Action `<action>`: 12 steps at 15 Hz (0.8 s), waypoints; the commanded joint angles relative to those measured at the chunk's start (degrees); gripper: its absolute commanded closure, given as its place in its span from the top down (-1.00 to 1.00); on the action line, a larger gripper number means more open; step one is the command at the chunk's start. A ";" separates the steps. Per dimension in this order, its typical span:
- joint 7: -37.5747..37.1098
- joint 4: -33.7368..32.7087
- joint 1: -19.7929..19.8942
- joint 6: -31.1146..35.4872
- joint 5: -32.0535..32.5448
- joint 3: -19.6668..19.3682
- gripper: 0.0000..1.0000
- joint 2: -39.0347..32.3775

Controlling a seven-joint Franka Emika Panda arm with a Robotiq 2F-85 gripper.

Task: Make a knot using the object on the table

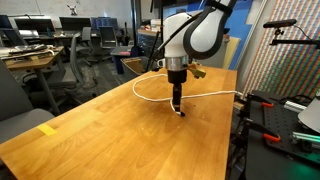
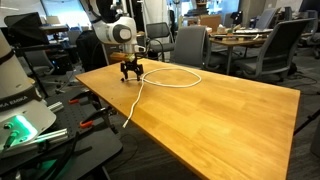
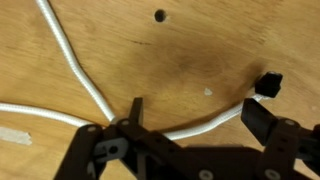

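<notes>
Gripper (image 3: 197, 118) is down at the worktop (image 3: 200, 50). Its fingers (image 3: 135, 112) are spread and straddle the cord (image 3: 205, 125) just short of its dark plug end (image 3: 268, 82); nothing is clamped. A second strand branches away beside one finger. Beyond that, the cord lies in an open loop (image 2: 168, 78), and its tail (image 2: 133, 105) runs off the worktop edge. My guess is I'm at the free end to pull it through that loop.

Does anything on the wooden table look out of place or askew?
Only the white cord: it loops on the table, but one stretch trails over the table's edge and hangs down the side.
</notes>
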State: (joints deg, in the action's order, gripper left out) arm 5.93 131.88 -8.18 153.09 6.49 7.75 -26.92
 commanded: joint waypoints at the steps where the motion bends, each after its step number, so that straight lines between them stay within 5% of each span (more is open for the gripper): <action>1: 1.27 -0.44 1.17 1.44 -3.22 2.80 1.00 0.66; 5: -0.33 -1.41 -0.17 0.26 -5.67 4.45 0.93 -0.39; 6: -0.71 -1.37 -0.50 0.09 -5.72 4.46 0.46 -0.67; 8: -1.97 -0.88 -1.17 -0.44 -5.40 3.71 0.36 -1.06; 10: -4.09 0.08 -2.06 -1.26 -4.65 2.40 0.01 -0.71; 12: -5.11 0.90 -2.00 -1.68 -5.12 2.13 0.13 -0.12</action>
State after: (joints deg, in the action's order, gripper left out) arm 3.47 131.54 -9.02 153.04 1.85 10.90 -27.62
